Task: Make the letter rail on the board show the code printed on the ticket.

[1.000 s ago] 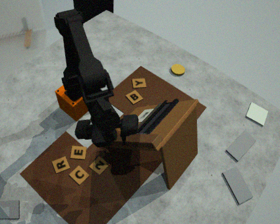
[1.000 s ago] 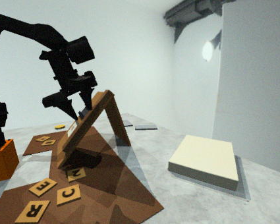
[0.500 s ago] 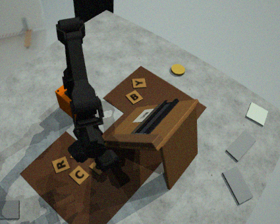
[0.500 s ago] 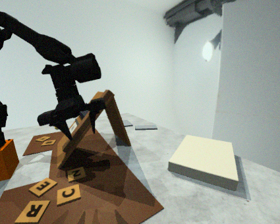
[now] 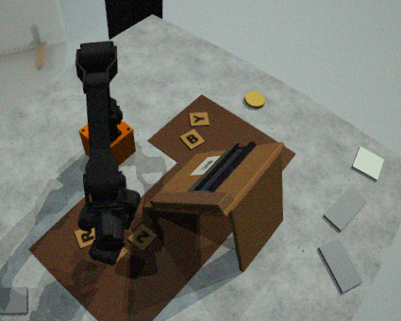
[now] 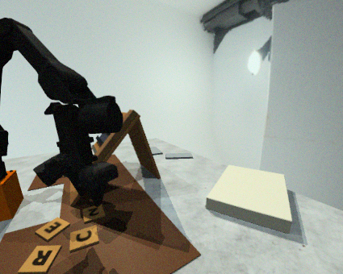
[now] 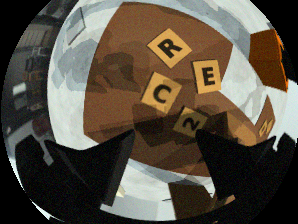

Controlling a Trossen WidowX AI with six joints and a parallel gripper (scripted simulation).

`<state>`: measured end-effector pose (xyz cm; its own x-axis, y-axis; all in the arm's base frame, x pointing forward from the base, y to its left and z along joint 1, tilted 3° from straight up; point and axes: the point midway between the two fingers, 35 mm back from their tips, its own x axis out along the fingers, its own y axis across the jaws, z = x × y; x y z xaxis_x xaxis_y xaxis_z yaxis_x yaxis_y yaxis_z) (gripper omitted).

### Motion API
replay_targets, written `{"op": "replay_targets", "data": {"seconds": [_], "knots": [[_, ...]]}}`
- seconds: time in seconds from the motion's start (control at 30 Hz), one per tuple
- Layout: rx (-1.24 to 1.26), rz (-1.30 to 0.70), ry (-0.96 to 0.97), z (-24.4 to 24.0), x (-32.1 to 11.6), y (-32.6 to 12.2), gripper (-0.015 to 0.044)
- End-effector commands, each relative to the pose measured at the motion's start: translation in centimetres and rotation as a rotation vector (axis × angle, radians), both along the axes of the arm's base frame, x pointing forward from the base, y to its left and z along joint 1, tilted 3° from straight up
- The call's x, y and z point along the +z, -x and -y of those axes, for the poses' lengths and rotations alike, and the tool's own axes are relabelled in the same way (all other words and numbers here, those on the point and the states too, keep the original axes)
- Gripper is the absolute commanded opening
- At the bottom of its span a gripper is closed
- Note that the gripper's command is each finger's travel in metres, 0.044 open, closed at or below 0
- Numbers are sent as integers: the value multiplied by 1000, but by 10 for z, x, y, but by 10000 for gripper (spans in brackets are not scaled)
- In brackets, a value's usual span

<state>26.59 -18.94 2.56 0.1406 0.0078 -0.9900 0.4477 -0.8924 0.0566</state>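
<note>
Open fingers over the lower letter tiles

Your gripper (image 5: pixel 106 255) (image 6: pixel 97 201) (image 7: pixel 165 133) hangs low over the brown mat (image 5: pixel 58 245) (image 6: pixel 150 238) (image 7: pixel 110 100), its fingers wide apart with nothing between them. In the wrist view, the N tile (image 5: pixel 142 236) (image 6: pixel 94 213) (image 7: pixel 190 121) shows close to the right-hand fingertip of that picture, in shadow. You see the C tile (image 5: pixel 122 255) (image 6: pixel 84 238) (image 7: pixel 161 93) just beside it, mostly covered by the arm in the top view. The E tile (image 6: pixel 52 229) (image 7: pixel 207 76) and the R tile (image 5: pixel 84 237) (image 6: pixel 40 259) (image 7: pixel 169 48) also lie flat on this mat.

Across from them, you have the Y tile (image 5: pixel 199 118) and the B tile (image 5: pixel 192 139) lying near each other on brown matting beyond the sloping wooden board (image 5: pixel 190 181) (image 6: pixel 121 130). The dark rail (image 5: pixel 225 167) runs along the board's slope, with the white ticket (image 5: pixel 206 166) beside it; its print is too small for you to read.

Farther out on the tabletop (image 5: pixel 293 142) (image 6: pixel 215 254) (image 7: pixel 65 115), you have a yellow disc (image 5: pixel 255 99), a pale block (image 5: pixel 368 163) (image 6: pixel 247 193) and two gray plates (image 5: pixel 344 209) (image 6: pixel 179 155). The arm's orange base (image 5: pixel 124 151) (image 6: pixel 5 201) (image 7: pixel 267 60) stands beside the matting.
</note>
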Motion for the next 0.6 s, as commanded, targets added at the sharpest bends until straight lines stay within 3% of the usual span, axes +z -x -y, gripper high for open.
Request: {"op": "replay_targets", "data": {"seconds": [0.0, 0.57], "knots": [[-443, -74, -52, 16, -31, 25, 340], [-443, -74, -52, 18, -33, 24, 340]]}}
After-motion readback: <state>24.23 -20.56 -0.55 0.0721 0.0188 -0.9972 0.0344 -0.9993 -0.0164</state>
